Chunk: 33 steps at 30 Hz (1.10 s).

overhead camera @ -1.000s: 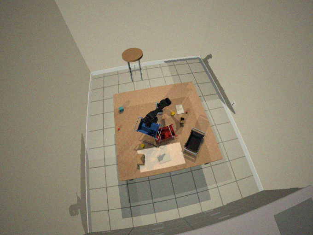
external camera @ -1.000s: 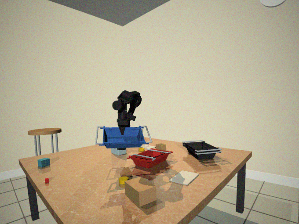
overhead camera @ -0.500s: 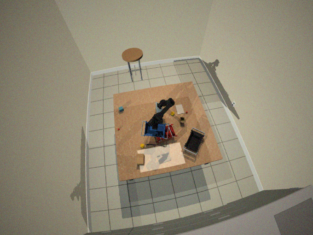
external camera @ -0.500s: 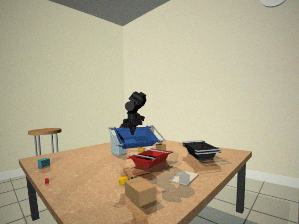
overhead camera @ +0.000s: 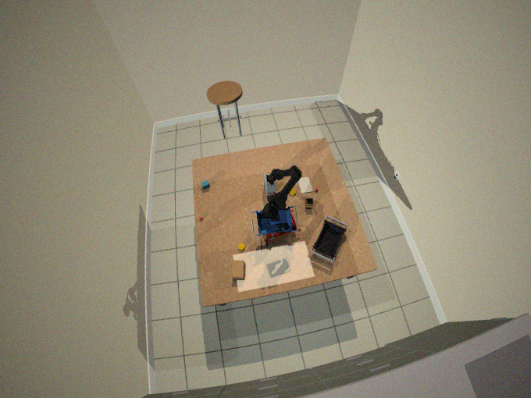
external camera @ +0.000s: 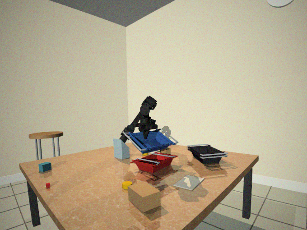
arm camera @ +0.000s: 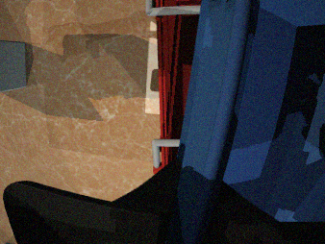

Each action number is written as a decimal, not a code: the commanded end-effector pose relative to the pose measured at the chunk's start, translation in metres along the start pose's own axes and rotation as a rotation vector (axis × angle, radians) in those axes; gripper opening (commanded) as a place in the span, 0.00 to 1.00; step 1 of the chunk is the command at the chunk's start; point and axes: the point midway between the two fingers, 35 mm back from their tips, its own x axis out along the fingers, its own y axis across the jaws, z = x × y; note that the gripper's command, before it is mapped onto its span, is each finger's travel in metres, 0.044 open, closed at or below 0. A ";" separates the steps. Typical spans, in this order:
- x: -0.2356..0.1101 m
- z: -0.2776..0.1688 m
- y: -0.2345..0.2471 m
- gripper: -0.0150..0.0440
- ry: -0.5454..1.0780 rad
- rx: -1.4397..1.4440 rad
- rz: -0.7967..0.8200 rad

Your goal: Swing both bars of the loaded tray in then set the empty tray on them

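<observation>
The loaded tray is red and stands on the table. Its near wire bar and far wire bar lie in across its top. Its load is hidden. My gripper is shut on one long side wall of the empty blue tray. The blue tray hangs above the red one, tilted in the exterior view, with a visible gap between them. Its own bars stick out at its ends. In the top view it covers most of the red tray.
A black tray with wire bars stands to the right. A cardboard-brown box and a yellow disc are at the front. A light blue block stands behind the trays.
</observation>
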 end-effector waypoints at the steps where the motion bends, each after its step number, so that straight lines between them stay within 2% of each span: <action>1: -0.004 0.016 -0.003 0.25 -0.006 -0.067 -0.021; 7: 0.001 0.038 -0.005 0.25 -0.018 -0.158 -0.019; 33: 0.001 0.039 -0.005 0.25 -0.018 -0.161 -0.018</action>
